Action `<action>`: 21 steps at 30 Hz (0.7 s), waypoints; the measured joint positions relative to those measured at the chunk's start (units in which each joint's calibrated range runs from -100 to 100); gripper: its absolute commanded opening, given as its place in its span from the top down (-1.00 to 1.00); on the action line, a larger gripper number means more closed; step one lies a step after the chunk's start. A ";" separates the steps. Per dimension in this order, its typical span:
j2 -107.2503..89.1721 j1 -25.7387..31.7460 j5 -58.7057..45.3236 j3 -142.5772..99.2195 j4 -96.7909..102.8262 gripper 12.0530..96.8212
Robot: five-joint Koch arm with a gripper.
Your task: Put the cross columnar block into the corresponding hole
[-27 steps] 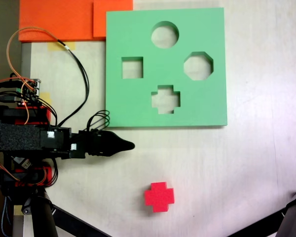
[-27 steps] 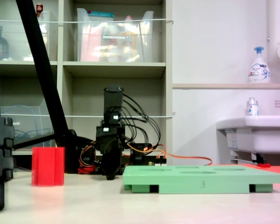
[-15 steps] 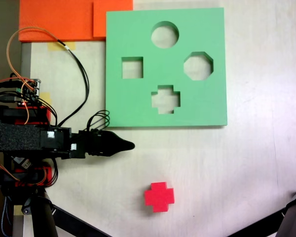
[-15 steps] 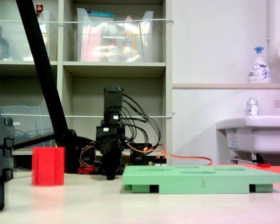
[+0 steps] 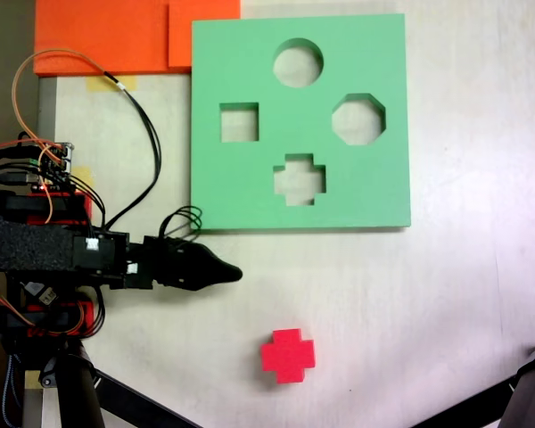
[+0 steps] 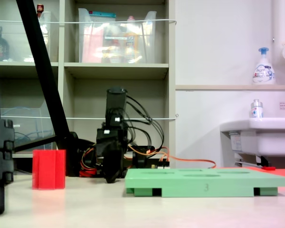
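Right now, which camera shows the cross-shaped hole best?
The fixed view looking down: the cross hole in the green board shows its full outline, empty. The low side-on fixed view shows the board edge-on, so the holes' shapes cannot be told.

Open tabletop point(image 5: 446, 294) is seen between the gripper point(image 5: 236, 274) and the cross columnar block point(image 5: 287, 355), with nothing lying across that stretch. The green foam board point(image 5: 250, 192) is set just beyond the gripper's tip, and its raised edge point(image 6: 142, 184) is shown as a low step above the table surface. The corresponding hole point(image 5: 300, 178) is left uncovered. Black tripod legs point(image 5: 116, 397) are planted near the arm's base, and another leg point(image 5: 517, 397) is seen in the far corner; how close that one stands to the block's path can hardly be judged.
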 measured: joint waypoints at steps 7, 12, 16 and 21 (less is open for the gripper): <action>0.00 -4.10 14.31 -0.39 0.00 0.12; 0.00 -6.89 18.85 -0.88 0.00 0.15; 0.00 -7.52 20.95 -0.98 -0.10 0.19; 0.00 -7.81 24.91 1.86 -6.95 0.21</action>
